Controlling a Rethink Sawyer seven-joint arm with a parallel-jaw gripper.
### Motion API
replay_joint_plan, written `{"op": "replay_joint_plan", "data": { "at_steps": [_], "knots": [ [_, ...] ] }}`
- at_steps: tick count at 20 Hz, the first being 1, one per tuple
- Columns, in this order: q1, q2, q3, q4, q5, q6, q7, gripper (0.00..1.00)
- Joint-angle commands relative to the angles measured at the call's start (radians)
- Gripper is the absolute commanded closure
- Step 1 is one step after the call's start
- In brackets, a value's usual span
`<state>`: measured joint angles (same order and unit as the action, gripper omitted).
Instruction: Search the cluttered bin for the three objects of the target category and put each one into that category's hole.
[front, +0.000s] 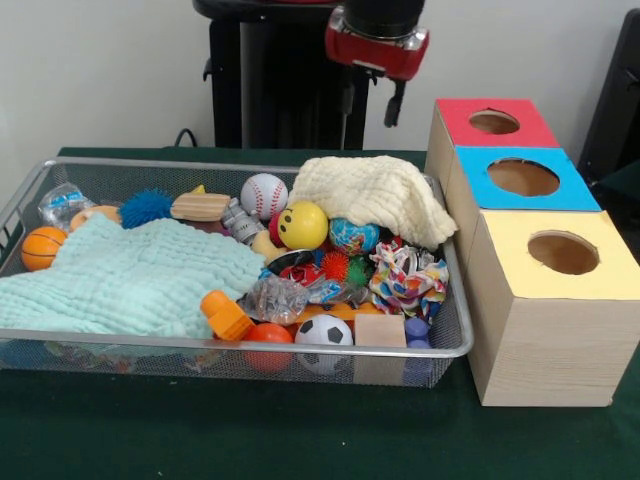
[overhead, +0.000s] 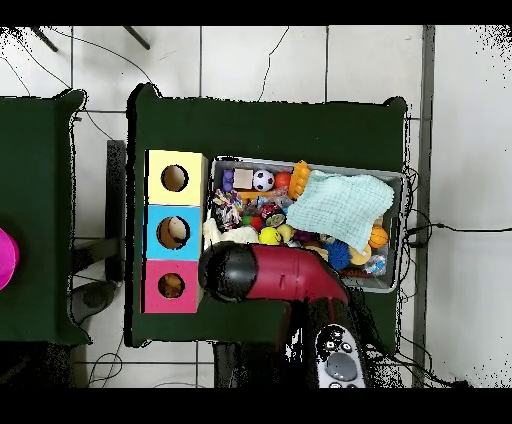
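The wire mesh bin (front: 30, 190) lies on the green table, full of toys. In it are a baseball (front: 264, 196), a yellow smiley ball (front: 303, 225), a soccer ball (front: 324, 331), a basketball (front: 43, 248), a blue spiky ball (front: 147, 208) and a globe ball (front: 354, 237). Three boxes with holes stand beside it, topped red (front: 460, 112), blue (front: 475, 160) and yellow (front: 510, 235). My gripper (front: 372, 100) hangs above the bin's far edge, behind the cream cloth (front: 370, 195), touching nothing. In the overhead view the arm (overhead: 280, 275) covers it.
A mint cloth (front: 130, 278) covers the bin's left half. A wooden block (front: 380, 330), an orange toy (front: 225, 315) and a colourful rope toy (front: 405, 280) lie near the front rim. In the overhead view the bin (overhead: 400, 178) lies right of the boxes (overhead: 152, 205).
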<state>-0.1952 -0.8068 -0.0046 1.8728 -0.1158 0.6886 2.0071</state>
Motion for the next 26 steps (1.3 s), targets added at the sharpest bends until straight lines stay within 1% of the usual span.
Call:
{"op": "replay_joint_plan", "data": {
  "at_steps": [1,2,4,10,16,18,21,26],
  "knots": [
    [-0.094,0.112,0.135,-0.112,-0.128,-0.065,-0.204,0.0],
    [-0.109,0.141,0.143,-0.126,-0.137,-0.07,-0.203,0.0],
    [-0.143,0.192,0.165,-0.154,-0.175,-0.11,-0.218,0.0],
    [-0.214,0.294,0.223,-0.241,-0.287,-0.168,-0.238,0.0],
    [-0.236,0.401,0.255,-0.315,-0.366,-0.246,-0.181,0.0],
    [-0.239,0.418,0.263,-0.333,-0.386,-0.252,-0.173,0.0],
    [-0.256,0.428,0.282,-0.355,-0.412,-0.236,-0.185,0.0],
    [-0.293,0.435,0.315,-0.36,-0.456,-0.226,-0.2,0.0]
  ]
}}
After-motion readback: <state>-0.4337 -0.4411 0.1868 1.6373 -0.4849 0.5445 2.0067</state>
